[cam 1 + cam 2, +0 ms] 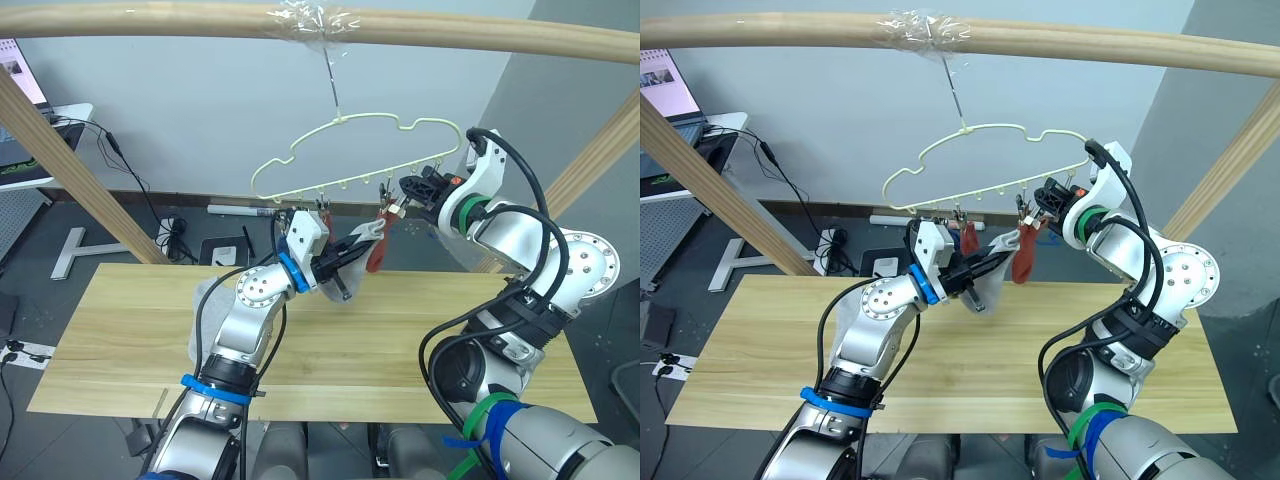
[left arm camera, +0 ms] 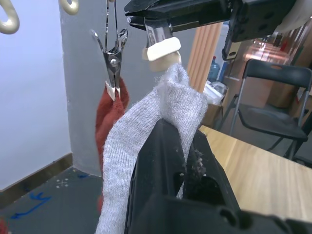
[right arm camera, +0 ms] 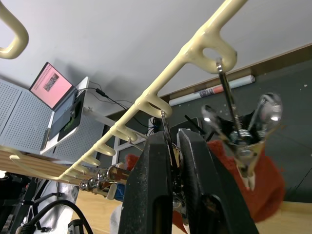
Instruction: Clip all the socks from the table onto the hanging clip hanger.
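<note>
The pale yellow clip hanger [image 1: 340, 122] hangs by its hook from the wooden pole overhead. Two rust red socks [image 1: 1025, 255] [image 1: 968, 238] dangle from its clips. My left gripper [image 1: 368, 236] is shut on a light grey sock [image 2: 161, 112] and holds its top edge up close to a clip. My right gripper [image 1: 402, 192] is shut on that clip [image 3: 168, 139], just under the hanger's bottom bar. In the left wrist view the clip's pale tip [image 2: 162, 49] is just short of the sock's top. A second light grey sock [image 1: 205, 292] lies on the table [image 1: 120, 330], mostly behind my left arm.
Slanted wooden frame poles [image 1: 70, 165] stand at both sides of the table. A laptop [image 1: 15, 70] on a side desk and floor cables [image 1: 165, 235] lie beyond the far left. A dark chair [image 2: 273, 97] stands past the table.
</note>
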Tool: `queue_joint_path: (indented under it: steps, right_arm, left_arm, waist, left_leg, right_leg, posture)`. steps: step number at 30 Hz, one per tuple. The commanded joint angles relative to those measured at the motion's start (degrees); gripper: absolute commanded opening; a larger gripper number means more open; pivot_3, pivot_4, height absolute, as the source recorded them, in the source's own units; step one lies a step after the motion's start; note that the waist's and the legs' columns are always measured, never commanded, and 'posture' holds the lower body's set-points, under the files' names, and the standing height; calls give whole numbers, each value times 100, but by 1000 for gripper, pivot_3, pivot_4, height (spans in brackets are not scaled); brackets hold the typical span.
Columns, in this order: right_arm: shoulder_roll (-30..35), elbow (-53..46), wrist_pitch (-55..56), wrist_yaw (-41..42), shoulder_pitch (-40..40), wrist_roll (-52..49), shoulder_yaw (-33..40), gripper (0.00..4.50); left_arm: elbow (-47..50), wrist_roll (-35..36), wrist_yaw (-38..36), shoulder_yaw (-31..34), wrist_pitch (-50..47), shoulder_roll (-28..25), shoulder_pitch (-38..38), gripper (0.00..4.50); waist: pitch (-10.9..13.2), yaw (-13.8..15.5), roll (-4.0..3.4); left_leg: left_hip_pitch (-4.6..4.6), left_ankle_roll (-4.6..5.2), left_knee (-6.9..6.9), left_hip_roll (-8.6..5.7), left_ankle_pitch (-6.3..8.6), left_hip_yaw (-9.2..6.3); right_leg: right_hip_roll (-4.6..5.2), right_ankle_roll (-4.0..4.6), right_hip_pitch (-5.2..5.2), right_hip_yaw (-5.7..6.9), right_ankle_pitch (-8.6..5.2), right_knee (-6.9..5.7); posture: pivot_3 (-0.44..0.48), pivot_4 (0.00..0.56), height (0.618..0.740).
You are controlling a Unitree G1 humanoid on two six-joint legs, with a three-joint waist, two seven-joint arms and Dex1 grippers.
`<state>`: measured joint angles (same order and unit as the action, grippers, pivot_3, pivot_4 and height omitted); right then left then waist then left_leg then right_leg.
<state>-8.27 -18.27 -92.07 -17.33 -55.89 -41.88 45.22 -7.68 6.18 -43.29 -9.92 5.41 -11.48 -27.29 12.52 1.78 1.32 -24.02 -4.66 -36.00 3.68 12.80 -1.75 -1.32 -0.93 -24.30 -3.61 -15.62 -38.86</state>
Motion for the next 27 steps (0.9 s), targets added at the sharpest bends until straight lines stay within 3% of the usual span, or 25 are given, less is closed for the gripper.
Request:
queue_joint_path:
  steps: [1,27]
  right_arm:
    - [-986,-131,-43,-335,-186,64,335,6]
    - [-1354,75,252,-1363,-237,-1012,356,6]
  left_arm:
    - [14,-113,23,-136,526,70,-181,9]
    - [-822,-520,336,-277,1368,245,-577,9]
  waist:
    - [0,2,0]
    - [0,-10,1]
  left_leg:
    - [-1,1,0,-4,0,-1]
    - [-12,9,-2,-10,3,-28]
  right_leg:
    - [4,0,3,2,0,1]
    - [10,0,8,28,1,4]
  posture:
    - [88,211,740]
    - [83,206,740]
